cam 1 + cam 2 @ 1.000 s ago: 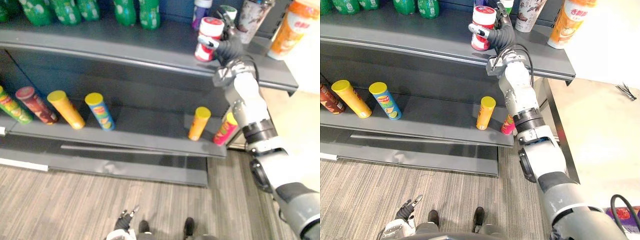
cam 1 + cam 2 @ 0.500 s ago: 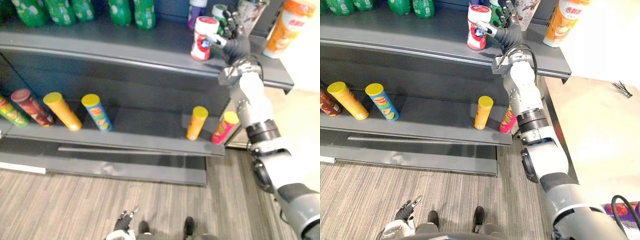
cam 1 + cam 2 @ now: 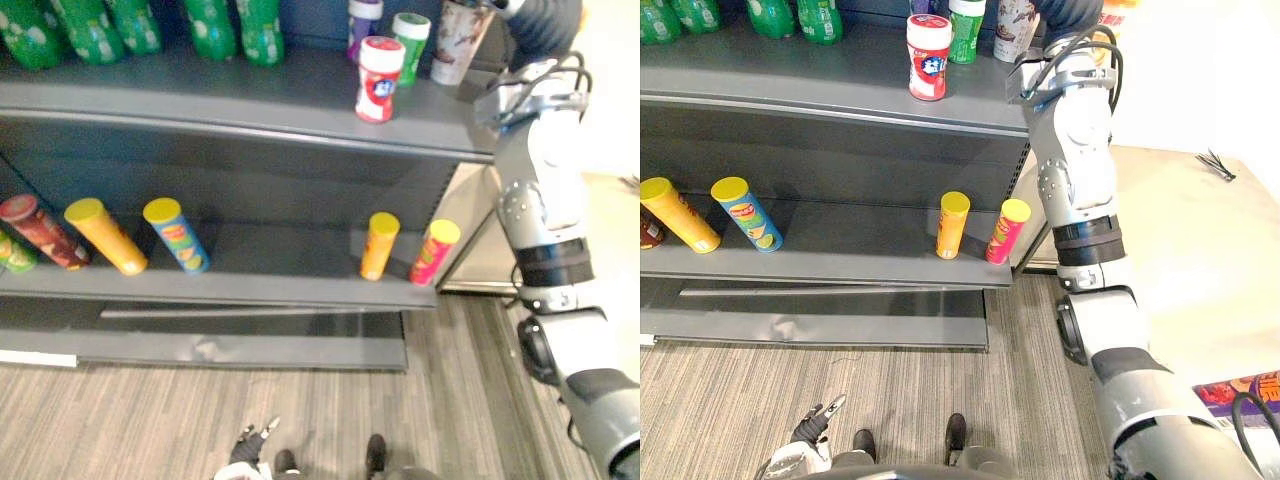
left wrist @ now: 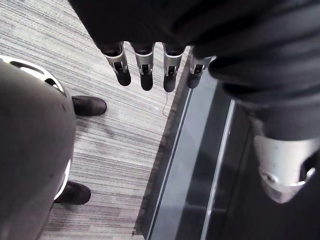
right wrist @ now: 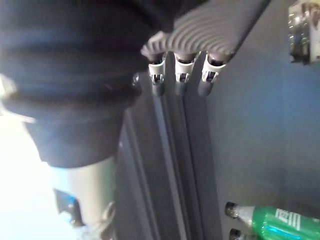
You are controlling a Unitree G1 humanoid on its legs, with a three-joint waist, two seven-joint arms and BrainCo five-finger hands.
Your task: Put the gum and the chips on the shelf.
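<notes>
The gum jar (image 3: 378, 78), white with a red lid, stands upright by itself near the front edge of the upper shelf (image 3: 200, 95). My right hand (image 3: 545, 18) is raised to the right of it, well apart from the jar. In the right wrist view its fingers (image 5: 181, 70) are straight with nothing in them. Several chip cans stand on the lower shelf (image 3: 270, 280), among them a yellow one (image 3: 378, 245) and a pink one (image 3: 432, 252) at its right end. My left hand (image 3: 810, 432) hangs low over the floor, and its fingers (image 4: 145, 70) are straight and hold nothing.
Green bottles (image 3: 90, 25) line the back left of the upper shelf. A green-lidded jar (image 3: 410, 35) and a cup (image 3: 455, 40) stand behind the gum. More chip cans, blue (image 3: 176, 235), orange (image 3: 104, 235) and dark red (image 3: 35, 232), stand at the left of the lower shelf.
My right hand has let go of the gum jar and drawn back up and to the right. The jar stays standing on the upper shelf. The camera has shifted.
</notes>
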